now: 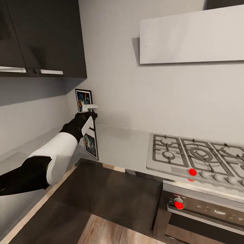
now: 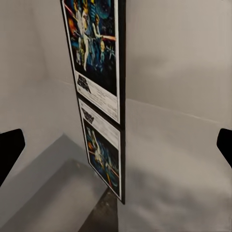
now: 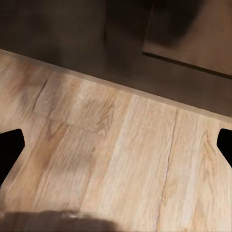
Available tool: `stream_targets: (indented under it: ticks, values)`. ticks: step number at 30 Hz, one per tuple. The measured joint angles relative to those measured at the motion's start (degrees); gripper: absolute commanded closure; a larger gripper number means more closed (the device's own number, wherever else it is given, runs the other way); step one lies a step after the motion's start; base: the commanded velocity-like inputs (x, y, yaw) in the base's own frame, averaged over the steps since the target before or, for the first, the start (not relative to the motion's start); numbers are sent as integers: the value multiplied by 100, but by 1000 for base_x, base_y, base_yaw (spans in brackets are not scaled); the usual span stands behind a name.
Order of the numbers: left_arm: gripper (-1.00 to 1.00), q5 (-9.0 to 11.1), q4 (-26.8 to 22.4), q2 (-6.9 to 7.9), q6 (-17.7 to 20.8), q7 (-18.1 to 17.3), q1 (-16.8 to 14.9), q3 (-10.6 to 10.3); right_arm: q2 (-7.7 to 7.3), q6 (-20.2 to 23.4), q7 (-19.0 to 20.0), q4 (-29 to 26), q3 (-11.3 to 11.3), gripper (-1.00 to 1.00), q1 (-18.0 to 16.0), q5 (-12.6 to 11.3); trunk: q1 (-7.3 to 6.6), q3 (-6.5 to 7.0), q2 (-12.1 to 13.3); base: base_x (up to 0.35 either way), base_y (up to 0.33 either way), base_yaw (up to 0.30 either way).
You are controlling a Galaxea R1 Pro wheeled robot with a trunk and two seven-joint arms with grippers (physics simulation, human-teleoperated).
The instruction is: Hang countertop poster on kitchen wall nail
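Your left gripper [image 1: 90,113], fingers spread, reaches the black-framed colourful Star Wars poster [image 1: 83,100] standing upright on the glossy pale grey-white countertop [image 1: 118,144] in the corner. The left wrist view reveals its mirrored reflection. Your right gripper [image 3: 116,145], also spread, faces light wooden floor [image 3: 121,154].

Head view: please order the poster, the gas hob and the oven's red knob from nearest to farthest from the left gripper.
1. Poster, right at the left gripper, by the corner.
2. Gas hob, across the countertop, to the right.
3. Red knob, lower on the oven front.
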Motion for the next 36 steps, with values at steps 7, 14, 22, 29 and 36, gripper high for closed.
stream_targets:
  ticks: [7, 14, 22, 29, 36]
  values:
    - [-100, 0, 1, 1, 1, 0, -1, 0, 3, 0, 0, 0, 2, -100, 0, -1, 0, 0, 0, 304, 7, 0]
    - [-100, 0, 10, 7, 6, 1, -1, 0, -1, 0, 2, 1, 5, -100, -1, 1, 1, 0, 0, 161, 99, 0]
    - [-100, -3, 9, 190, 18, 0, -4, 21, 6, 0, -1, 13, 5, -100, 0, -2, 3, 0, 1, 51, 44, 0]
    - [-100, -1, 7, 296, 22, 7, -4, 38, -84, -7, -27, 790, -56, -100, 5, -41, 3, 0, 1, 1, 1, 0]
    - [-100, 0, -38, 300, -2, 10, -2, 44, -265, -41, -45, 1339, -875, -100, 8, -63, 3, 0, 1, 0, 0, 0]
